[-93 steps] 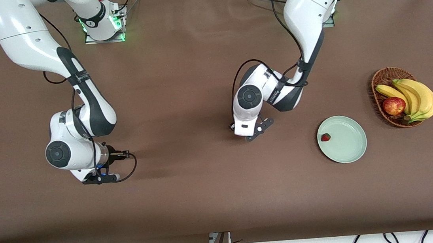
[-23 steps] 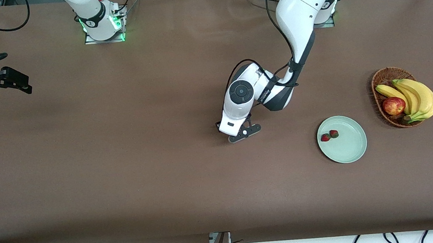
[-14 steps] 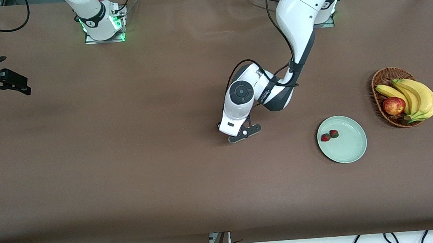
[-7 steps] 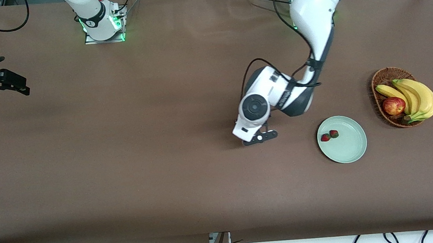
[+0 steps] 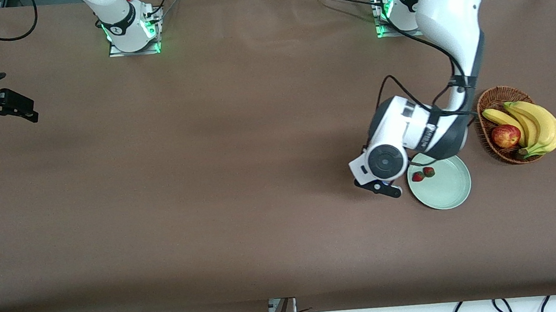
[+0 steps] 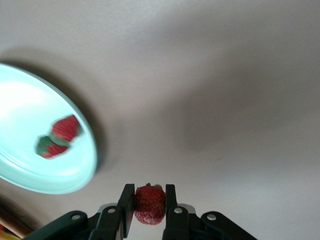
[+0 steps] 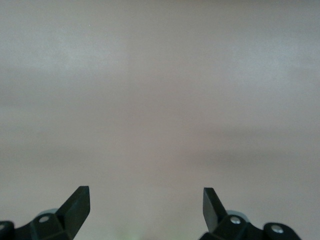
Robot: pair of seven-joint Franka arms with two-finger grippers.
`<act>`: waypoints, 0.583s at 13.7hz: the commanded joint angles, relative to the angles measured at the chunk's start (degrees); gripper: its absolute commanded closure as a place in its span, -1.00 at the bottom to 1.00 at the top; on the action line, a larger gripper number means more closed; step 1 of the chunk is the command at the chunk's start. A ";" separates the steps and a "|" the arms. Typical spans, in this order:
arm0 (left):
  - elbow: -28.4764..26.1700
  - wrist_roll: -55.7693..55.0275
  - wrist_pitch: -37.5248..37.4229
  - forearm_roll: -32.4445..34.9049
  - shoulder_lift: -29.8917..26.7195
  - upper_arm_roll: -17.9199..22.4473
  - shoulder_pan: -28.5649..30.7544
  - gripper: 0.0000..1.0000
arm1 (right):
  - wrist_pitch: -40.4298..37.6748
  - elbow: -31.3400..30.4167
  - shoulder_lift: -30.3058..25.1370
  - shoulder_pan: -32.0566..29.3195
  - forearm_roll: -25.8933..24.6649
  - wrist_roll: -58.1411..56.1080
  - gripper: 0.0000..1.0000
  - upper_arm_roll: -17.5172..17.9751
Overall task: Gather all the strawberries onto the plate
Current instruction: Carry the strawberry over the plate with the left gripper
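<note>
Two small red strawberries [image 5: 422, 174] sit on round mint-green plate [image 5: 452, 195]; left gripper [image 6: 150, 207], clamped on third red strawberry [image 6: 149, 204], hangs just beside rim. Early release lands it on brown table [image 5: 209, 183]. Right gripper [image 7: 145, 202] waits, fingers apart.

light: even, overhead | shadows: soft | wrist views: slightly blurred

left gripper [image 6: 150, 204] carried a strawberry [image 6: 149, 204] — now beside the plate [image 5: 453, 196].

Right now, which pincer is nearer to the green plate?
Left. The left pincer, shut on a strawberry, hovers just beside the plate rim. The right pincer waits open at the right arm's end of the table.
</note>
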 commanded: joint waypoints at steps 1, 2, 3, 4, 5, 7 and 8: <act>-0.44 12.73 2.09 3.35 -0.76 -0.47 3.20 0.84 | -0.81 0.80 0.25 -0.83 -0.50 -0.83 -1.00 0.68; -0.53 18.61 4.54 4.85 -0.67 -0.46 4.52 0.84 | -0.81 0.80 0.25 -0.83 -0.50 -0.83 -1.00 0.68; -0.62 24.67 6.83 5.90 -0.59 -0.46 6.01 0.84 | -0.81 0.80 0.25 -0.83 -0.59 -0.83 -1.00 0.68; -0.70 30.30 9.37 6.09 -0.32 -0.55 7.94 0.84 | -0.81 0.80 0.25 -0.83 -0.50 -0.83 -1.00 0.68; -1.14 34.45 12.62 6.09 -0.23 -0.55 8.92 0.83 | -0.81 0.80 0.25 -0.83 -0.50 -0.83 -1.00 0.68; -1.93 37.82 16.59 6.18 -0.15 -0.47 9.27 0.81 | -0.81 0.80 0.25 -0.83 -0.50 -0.83 -1.00 0.68; -2.02 38.70 17.91 6.18 -0.06 -0.55 9.71 0.80 | -0.73 0.80 0.25 -0.83 -0.50 -0.83 -1.00 0.68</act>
